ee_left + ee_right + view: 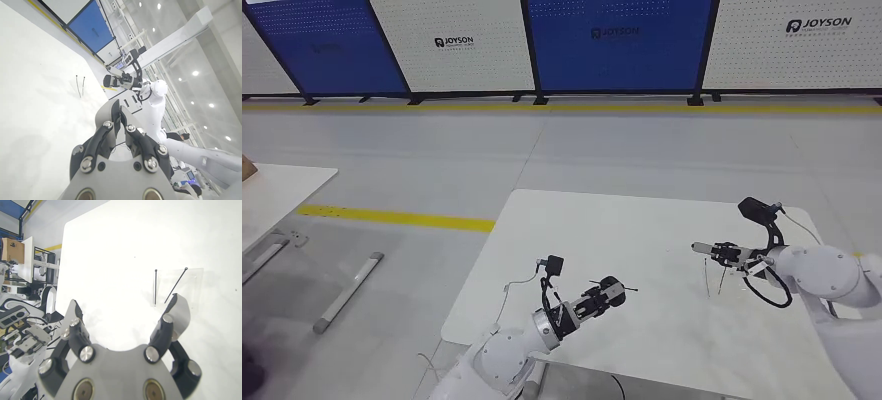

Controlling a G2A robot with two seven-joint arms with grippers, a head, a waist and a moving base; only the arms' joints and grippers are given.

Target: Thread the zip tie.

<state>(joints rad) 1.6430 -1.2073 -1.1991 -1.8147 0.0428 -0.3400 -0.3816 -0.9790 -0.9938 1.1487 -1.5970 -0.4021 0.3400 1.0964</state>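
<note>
Nearest me the left gripper (120, 106) had its jaws clamped on a black zip tie (630, 289) above the white table (113, 247), while the right gripper (125, 298), jaws wide apart, hung near two loose ties (155, 287) on a clear sheet (194, 285).

zip tie (631, 289) middle hidden, inside left claw (120, 111)

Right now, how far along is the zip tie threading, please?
Done: the left gripper is shut, apparently on a thin black tie. In hand: the right gripper is open near two straight zip ties lying on the table. Remaining: no tie is looped yet.
</note>
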